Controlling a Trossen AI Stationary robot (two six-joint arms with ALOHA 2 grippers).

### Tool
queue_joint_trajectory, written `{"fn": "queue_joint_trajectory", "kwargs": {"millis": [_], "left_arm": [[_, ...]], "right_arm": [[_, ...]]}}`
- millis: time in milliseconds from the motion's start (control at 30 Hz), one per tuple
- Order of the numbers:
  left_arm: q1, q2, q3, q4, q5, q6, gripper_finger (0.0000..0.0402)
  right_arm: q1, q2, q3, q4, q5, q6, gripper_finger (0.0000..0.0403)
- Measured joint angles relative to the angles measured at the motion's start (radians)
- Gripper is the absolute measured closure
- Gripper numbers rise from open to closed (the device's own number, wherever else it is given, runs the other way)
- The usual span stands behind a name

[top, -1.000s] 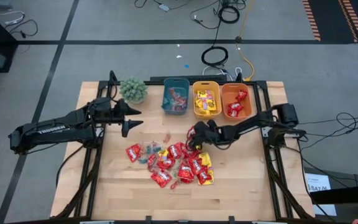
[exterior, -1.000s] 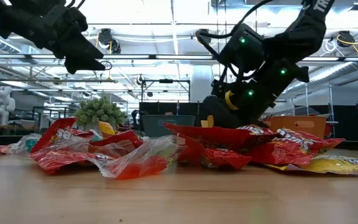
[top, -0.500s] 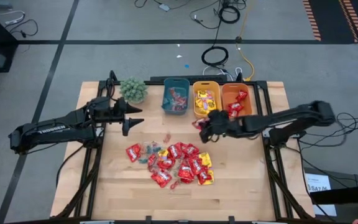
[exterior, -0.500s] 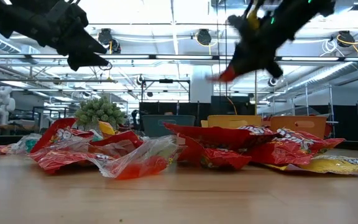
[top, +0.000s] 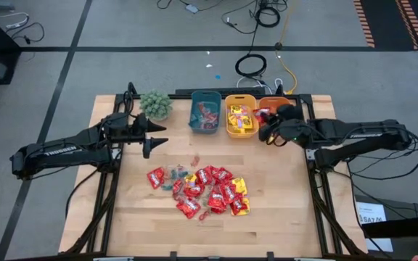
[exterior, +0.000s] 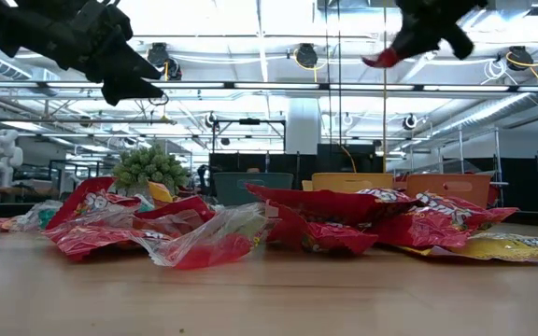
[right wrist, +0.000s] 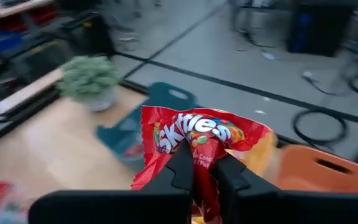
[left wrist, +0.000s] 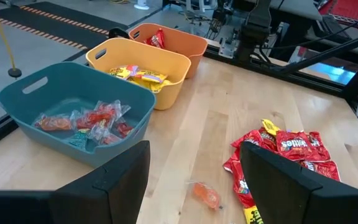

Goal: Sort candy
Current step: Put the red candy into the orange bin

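Now the right gripper point(top: 265, 125) carries a red packet point(right wrist: 199, 144) toward the bins at the far edge of the table.

Its fingers are clamped on the packet's middle, high above the wood, near the orange bin point(top: 290, 109). To finish well, I judge it should centre over that bin, where other red packets lie, and let go low so nothing spills into the yellow bin point(top: 241, 131). The candy pile point(top: 202, 191) waits mid-table. The left gripper point(top: 155, 135) hangs spread and empty near the plant point(top: 155, 104).
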State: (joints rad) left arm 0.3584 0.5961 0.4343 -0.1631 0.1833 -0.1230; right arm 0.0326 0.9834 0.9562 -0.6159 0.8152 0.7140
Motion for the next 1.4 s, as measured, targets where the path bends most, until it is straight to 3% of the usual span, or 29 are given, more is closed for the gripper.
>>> {"fn": "queue_joint_trajectory", "kwargs": {"millis": [167, 400, 967, 1133, 1400], "left_arm": [[0.000, 0.000, 0.000, -0.001, 0.000, 0.000, 0.0143], [0.000, 0.000, 0.000, -0.001, 0.000, 0.000, 0.0143], [0.000, 0.000, 0.000, 0.009, -0.014, -0.001, 0.0143], [0.000, 0.000, 0.000, 0.007, -0.091, 0.022, 0.0132], [0.000, 0.000, 0.000, 0.007, -0.108, 0.026, 0.0038]], "right_arm": [[-0.047, -0.015, 0.000, -0.243, 0.076, 0.208, 0.0392], [-0.127, 0.006, 0.000, -0.544, 0.069, 0.514, 0.0372], [-0.171, 0.013, 0.000, -0.507, 0.064, 0.532, 0.0123], [-0.171, 0.013, 0.000, -0.487, -0.018, 0.526, 0.0092], [-0.171, 0.013, 0.000, -0.490, -0.167, 0.495, 0.0087]]}}
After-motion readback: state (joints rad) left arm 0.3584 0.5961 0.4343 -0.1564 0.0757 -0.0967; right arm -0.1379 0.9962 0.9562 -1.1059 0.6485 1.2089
